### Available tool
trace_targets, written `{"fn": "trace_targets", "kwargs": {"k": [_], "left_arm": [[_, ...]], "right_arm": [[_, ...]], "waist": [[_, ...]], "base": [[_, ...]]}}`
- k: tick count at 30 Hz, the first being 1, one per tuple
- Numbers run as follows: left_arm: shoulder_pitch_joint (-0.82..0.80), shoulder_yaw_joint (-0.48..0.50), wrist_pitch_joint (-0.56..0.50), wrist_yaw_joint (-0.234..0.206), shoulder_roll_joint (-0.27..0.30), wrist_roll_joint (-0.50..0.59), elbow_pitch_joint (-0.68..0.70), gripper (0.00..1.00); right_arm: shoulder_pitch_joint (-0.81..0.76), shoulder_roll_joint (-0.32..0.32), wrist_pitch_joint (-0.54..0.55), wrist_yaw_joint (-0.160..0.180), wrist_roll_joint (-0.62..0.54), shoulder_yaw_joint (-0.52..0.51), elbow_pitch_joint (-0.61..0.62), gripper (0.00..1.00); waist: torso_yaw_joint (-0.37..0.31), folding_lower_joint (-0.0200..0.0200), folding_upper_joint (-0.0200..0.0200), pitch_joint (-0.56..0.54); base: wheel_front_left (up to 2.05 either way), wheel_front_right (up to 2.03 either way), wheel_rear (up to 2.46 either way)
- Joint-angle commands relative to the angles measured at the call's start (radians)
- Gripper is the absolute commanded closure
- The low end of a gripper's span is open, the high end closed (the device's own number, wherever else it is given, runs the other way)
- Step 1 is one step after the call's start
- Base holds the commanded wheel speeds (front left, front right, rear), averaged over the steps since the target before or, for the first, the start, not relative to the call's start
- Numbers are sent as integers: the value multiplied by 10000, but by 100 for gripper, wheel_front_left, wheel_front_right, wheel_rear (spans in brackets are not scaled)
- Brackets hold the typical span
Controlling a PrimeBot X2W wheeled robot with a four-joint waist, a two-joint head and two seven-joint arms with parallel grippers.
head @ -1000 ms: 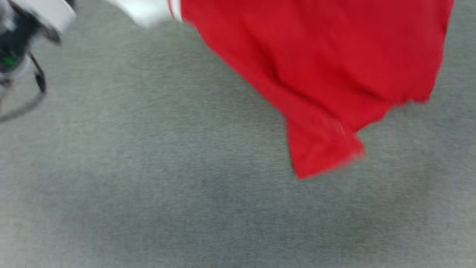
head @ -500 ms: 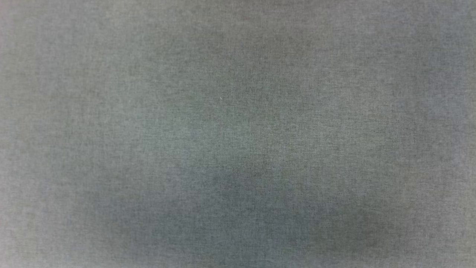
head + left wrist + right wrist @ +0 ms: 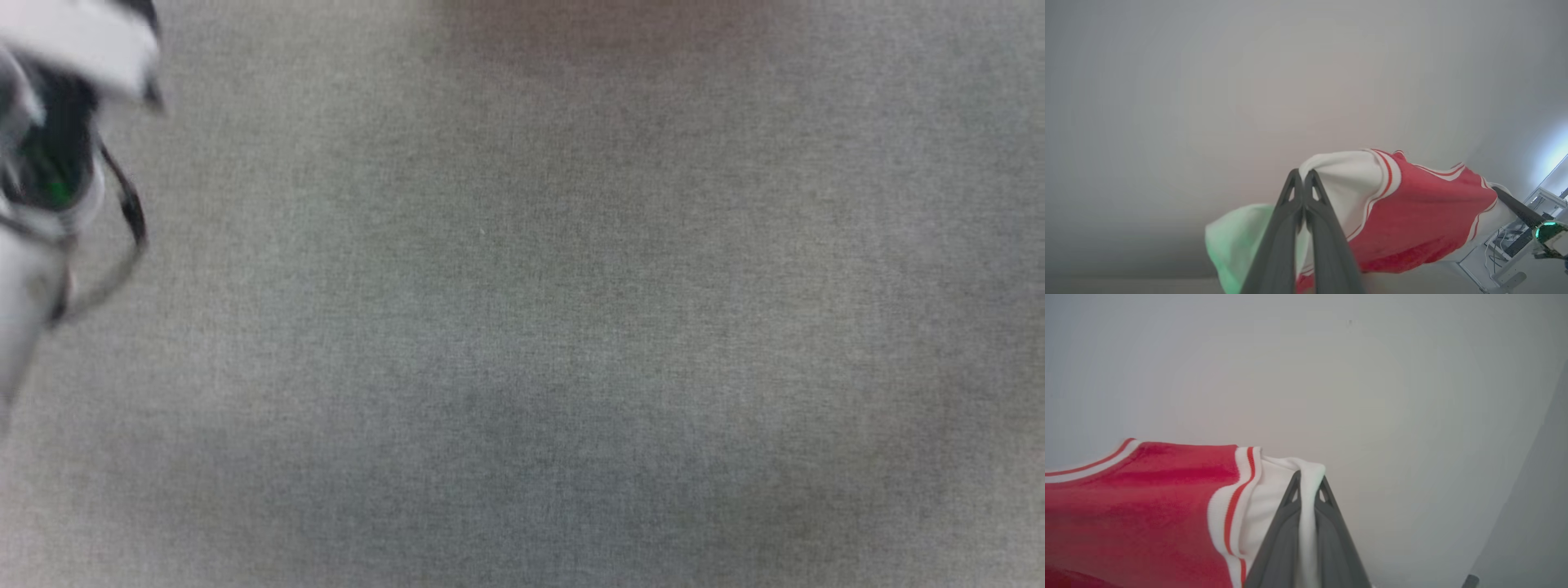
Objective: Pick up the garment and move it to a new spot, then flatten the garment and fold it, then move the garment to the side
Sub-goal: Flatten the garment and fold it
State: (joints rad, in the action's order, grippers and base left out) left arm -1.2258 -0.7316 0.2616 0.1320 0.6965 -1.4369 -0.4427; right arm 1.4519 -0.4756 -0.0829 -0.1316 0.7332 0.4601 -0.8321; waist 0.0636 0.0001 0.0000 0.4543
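Here, the head view gives the grey surface point(image 3: 522, 327) and a blurred pale arm point(image 3: 49, 163) at upper left. The 2 wrist views give the garment point(image 3: 1421, 212), stretched across the lower frame. The left gripper point(image 3: 1303, 176) is pressed together on 1 white sleeve, and the right gripper point(image 3: 1308, 479) pinches the other.

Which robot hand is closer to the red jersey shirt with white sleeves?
Neither: left gripper and right gripper each pinch a white sleeve of the red jersey shirt, one at each end.
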Motion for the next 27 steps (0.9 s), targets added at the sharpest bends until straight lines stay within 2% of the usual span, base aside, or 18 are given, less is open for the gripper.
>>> {"fn": "trace_targets", "kwargs": {"k": [1, 6, 9, 13, 20, 27], "left_arm": [[564, 150, 40, -25, 201, 77, 321, 100], [3370, 1316, 28, -25, 253, 54, 1861, 100], [5135, 2259, 30, -25, 94, 181, 2747, 100], [7188, 2865, 30, -25, -180, 555, 3862, 100], [9615, 2801, 29, -25, -174, 1369, 5375, 100], [11350, 3139, 28, -23, -319, 2467, 6254, 100]], "right_arm": [[-526, -300, 134, 17, 274, 95, 461, 100], [-3119, -1325, 972, 17, 1165, 243, 2741, 100], [-4725, -1831, 1409, 17, 1531, -55, 3883, 100], [-6799, -2295, 2060, 17, 1724, -713, 5250, 100], [-10141, -2322, 3339, 16, 1559, -2621, 7624, 100], [-13345, -1726, 5137, 14, 1169, -4464, 10161, 100]], "waist": [[-66, -1, 0, -115], [-175, -1, 0, -391], [-207, -1, 0, -611], [-177, -1, 0, -826], [-107, -1, 0, -1079], [23, -1, 0, -1230]], "base": [[0, 0, 0], [0, 0, 0], [0, 0, 0], [0, 0, 0], [0, 0, 0], [0, 0, 0]]}}
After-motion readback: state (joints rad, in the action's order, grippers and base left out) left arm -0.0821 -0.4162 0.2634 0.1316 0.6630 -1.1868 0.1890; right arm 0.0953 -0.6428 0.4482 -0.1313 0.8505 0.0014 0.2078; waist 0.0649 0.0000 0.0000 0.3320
